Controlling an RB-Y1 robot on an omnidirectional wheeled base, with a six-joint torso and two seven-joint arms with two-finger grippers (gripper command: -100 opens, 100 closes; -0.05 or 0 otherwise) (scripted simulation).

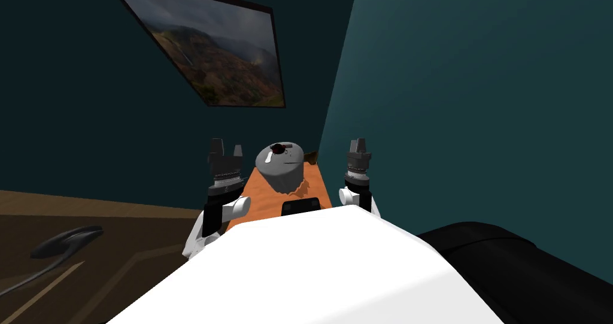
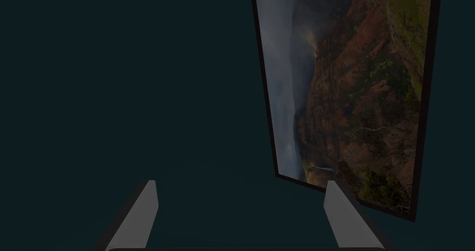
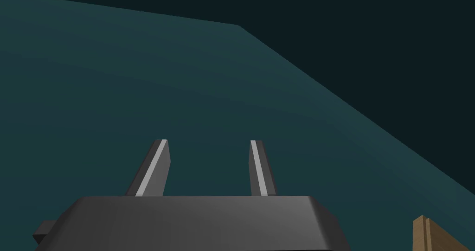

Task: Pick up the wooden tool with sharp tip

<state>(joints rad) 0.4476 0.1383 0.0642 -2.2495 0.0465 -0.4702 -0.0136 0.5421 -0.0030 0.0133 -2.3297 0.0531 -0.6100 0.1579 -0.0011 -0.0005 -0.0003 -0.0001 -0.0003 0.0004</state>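
Left tool [image 1: 226, 146] stood beside the smooth orange worktop [image 1: 257, 196], its thin blades spread wide and empty. Right tool [image 1: 358, 142] was also empty, its gap narrower. A grey drum-shaped block [image 1: 281, 172] sat on the worktop. Just behind it peeked a small dark-brown wooden piece [image 1: 310, 156], its shape unclear.

A round thing [image 1: 281, 169] sits on the table [image 1: 258, 191], with small items [image 1: 279, 149] on its top. The left gripper [image 1: 225, 147] stands just left of the table, the right gripper [image 1: 358, 142] just right. A framed picture [image 1: 215, 51] hangs behind the table, leftward.
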